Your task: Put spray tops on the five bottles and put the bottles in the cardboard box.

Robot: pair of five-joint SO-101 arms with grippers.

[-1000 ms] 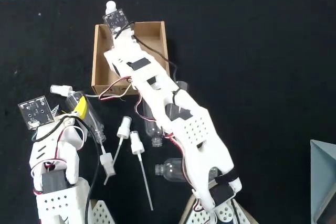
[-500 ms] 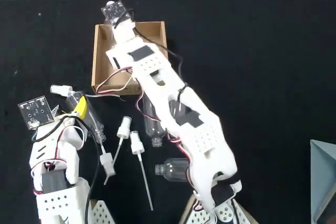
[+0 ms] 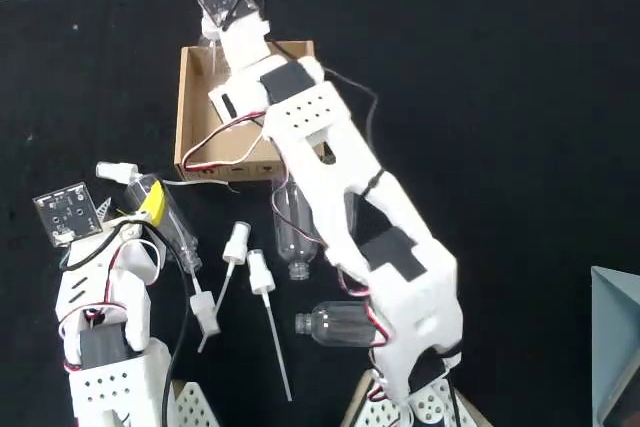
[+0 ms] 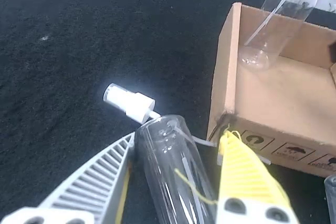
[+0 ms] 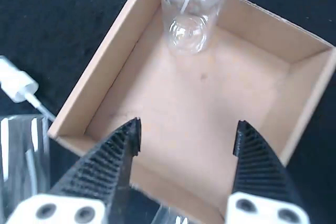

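A capped bottle is standing in the far left corner of the cardboard box. The right gripper is hanging over the box, jaws partly open and holding nothing. By the box's near left corner, the left gripper is clamping a second bottle with its spray top off. Open bottles and loose spray tops are lying nearer on the table.

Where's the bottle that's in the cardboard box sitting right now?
In the right wrist view the bottle stands in the cardboard box's far left corner, tilted toward the far wall, just beyond the open right gripper.
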